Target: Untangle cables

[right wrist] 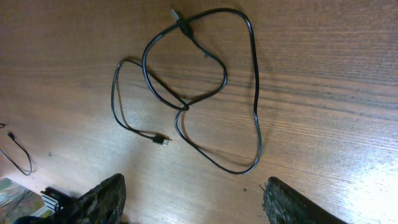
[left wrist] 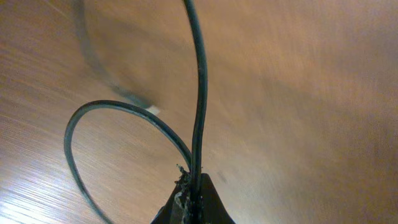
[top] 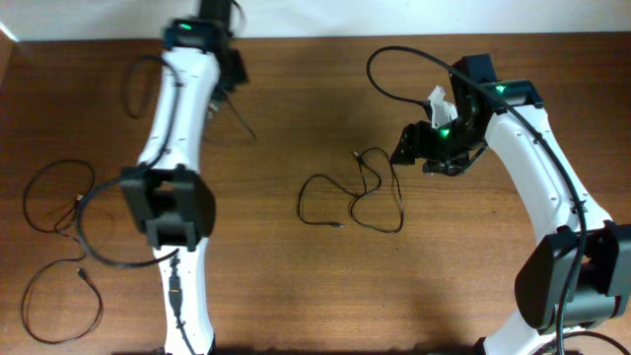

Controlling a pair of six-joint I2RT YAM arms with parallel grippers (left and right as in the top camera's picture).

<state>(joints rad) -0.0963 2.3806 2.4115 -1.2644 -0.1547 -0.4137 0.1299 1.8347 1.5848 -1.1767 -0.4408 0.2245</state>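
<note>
- Nearest, at the left edge of the wooden table, one thin black cable is lying in two loose round loops, one nearer and one just beyond it, both beside the left arm's white link.
- In the middle of the table, the looped cable is resting flat on the streaky brown grain, a slim glossy cord crossing over itself into several rounded lobes, with a small plug at one free end.
- The right gripper is hovering just right of that cord with its dark, mottled fingers spread wide apart, touching nothing.
- Farthest, at the far left, the left gripper is pinching a smooth black held cable between its closed tips; the cord is rising straight from them while another stretch is curving away in a wide arc.
</note>
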